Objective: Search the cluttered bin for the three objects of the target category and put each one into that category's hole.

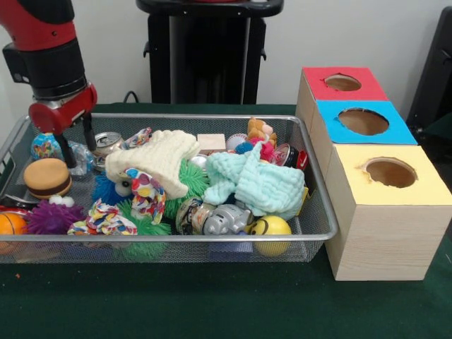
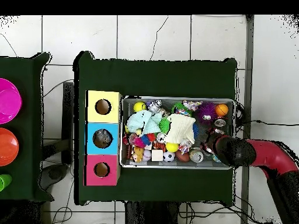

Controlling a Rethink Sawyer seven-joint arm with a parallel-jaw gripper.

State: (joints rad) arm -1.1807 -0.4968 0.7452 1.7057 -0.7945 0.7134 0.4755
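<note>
**Tool low over the bin's corner, 3 holes waiting beside it**

The red and black arm [image 1: 49,56] reaches down into one end of the wire mesh bin [image 1: 314,212], the end farthest from the boxes. Its tool [image 1: 76,145] hangs with 2 dark fingers [image 1: 89,133] spread apart and nothing between them, just above some crumpled clear plastic [image 1: 107,142] and beside a toy burger [image 1: 47,177].

The bin is crowded: a cream cloth [image 1: 159,159] lies over a green spiky ball [image 1: 191,176], a mint cloth [image 1: 258,182] is heaped near the middle, and a yellow smiley ball [image 1: 271,229], a purple spiky ball [image 1: 51,216], an orange ball [image 1: 10,226] and a grey toy robot [image 1: 222,220] sit along the front wall.

On the green worktop [image 1: 212,304], touching the bin's other end, stand 3 wooden boxes in a row, with a red top [image 1: 342,83], a blue top [image 1: 361,121] and a yellow top [image 1: 392,176], each with 1 round hole. Which category is the target cannot be told.
</note>
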